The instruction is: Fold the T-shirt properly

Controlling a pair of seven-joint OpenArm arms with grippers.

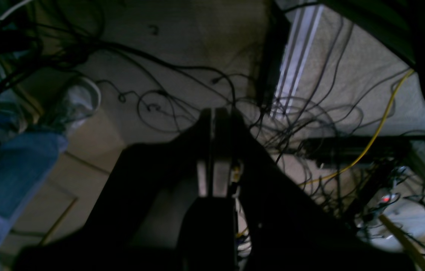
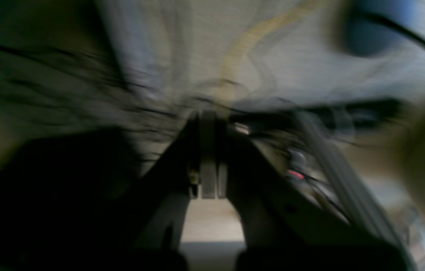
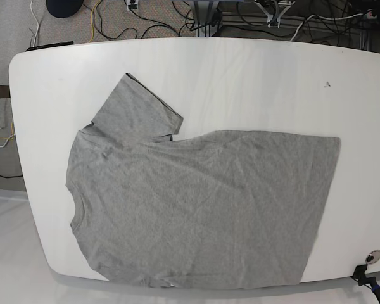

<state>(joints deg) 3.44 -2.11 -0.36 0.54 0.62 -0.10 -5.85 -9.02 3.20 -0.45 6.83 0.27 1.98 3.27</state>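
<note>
The grey T-shirt (image 3: pixel 196 209) lies spread flat on the white table (image 3: pixel 253 82) in the base view. Its collar is at the left, its hem at the right, and one sleeve (image 3: pixel 136 114) points toward the back left. Its near edge reaches the table's front rim. Only my left arm shows in the base view. In the left wrist view my left gripper (image 1: pixel 214 113) is shut with nothing in it and hangs over the floor. My right gripper (image 2: pixel 208 116) shows in a blurred right wrist view, its pads pressed together and empty. The shirt is in neither wrist view.
Tangled black cables (image 1: pixel 182 86) and a yellow cable (image 1: pixel 378 128) cover the floor under the left gripper. A person's jeans leg (image 1: pixel 5 169) and shoe (image 1: pixel 78 101) are at the left. A small dark mark (image 3: pixel 327 83) sits on the table's back right.
</note>
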